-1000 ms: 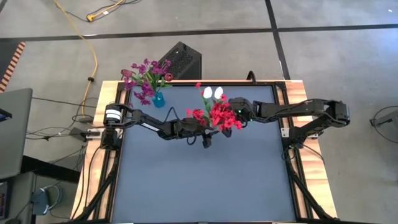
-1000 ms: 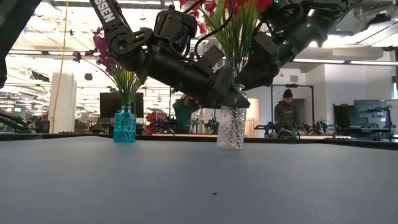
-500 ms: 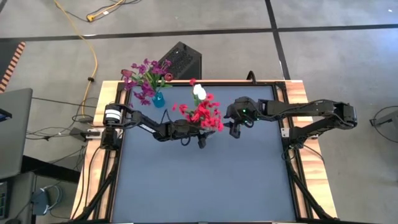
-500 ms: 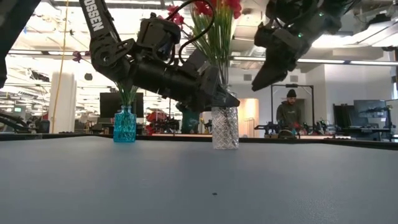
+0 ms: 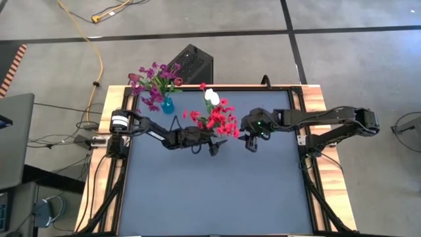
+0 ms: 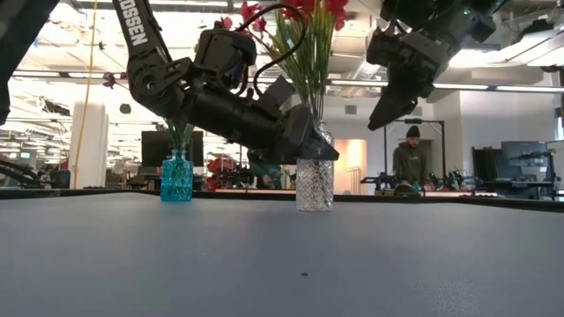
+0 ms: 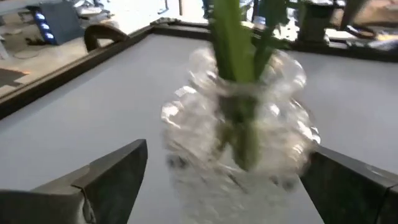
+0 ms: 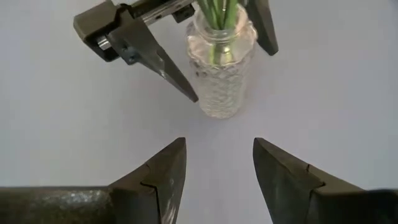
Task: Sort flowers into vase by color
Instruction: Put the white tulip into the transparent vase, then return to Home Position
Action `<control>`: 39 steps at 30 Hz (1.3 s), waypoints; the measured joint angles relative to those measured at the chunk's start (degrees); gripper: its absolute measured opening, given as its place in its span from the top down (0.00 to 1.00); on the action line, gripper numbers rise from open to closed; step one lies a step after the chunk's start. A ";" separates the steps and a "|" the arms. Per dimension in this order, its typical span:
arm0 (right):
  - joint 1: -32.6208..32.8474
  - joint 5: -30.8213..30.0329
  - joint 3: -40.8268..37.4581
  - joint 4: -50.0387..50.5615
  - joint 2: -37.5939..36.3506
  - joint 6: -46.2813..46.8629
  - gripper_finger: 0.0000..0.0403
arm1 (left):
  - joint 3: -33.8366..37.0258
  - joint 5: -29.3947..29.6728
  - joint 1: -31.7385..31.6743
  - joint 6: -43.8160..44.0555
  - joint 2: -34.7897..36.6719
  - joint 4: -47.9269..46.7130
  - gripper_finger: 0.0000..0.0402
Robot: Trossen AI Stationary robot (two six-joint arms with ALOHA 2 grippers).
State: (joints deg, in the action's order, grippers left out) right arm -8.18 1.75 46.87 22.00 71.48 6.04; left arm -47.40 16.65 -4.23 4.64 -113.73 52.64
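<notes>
Grey worktop point(image 5: 217, 191) with wooden rim. Black box point(image 5: 191, 64) on the floor just beyond the far edge. Yellow cable point(image 5: 100, 62) snaking over the floor on the left, grey desk corner point(image 5: 14, 138) at the left border. Dark floor lines point(image 5: 289, 33) crossing behind. Beyond the worktop, level view: white pillar point(image 6: 88, 145), dark monitor point(image 6: 152, 148), a person point(image 6: 407, 158) in dark cap standing by benches, ceiling lights point(image 6: 520, 88).
</notes>
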 joint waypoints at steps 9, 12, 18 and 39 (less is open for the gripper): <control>0.08 -0.01 0.00 0.20 0.00 0.11 0.47 | -0.02 -2.76 1.88 -3.14 3.65 -7.02 0.09; 0.08 -0.01 0.00 0.26 0.00 0.11 0.47 | -0.02 -1.68 3.08 -3.47 7.35 -12.88 0.09; 0.08 -0.01 0.00 0.26 0.00 0.04 0.47 | -0.08 2.79 6.18 -4.35 15.43 -31.79 0.09; 1.87 -0.06 0.00 1.38 0.00 1.46 0.47 | -0.09 5.35 6.52 -5.80 26.70 -56.22 0.09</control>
State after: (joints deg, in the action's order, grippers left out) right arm -6.31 1.69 46.87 23.37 71.48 7.51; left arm -47.48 22.00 2.29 -1.16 -87.03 -3.58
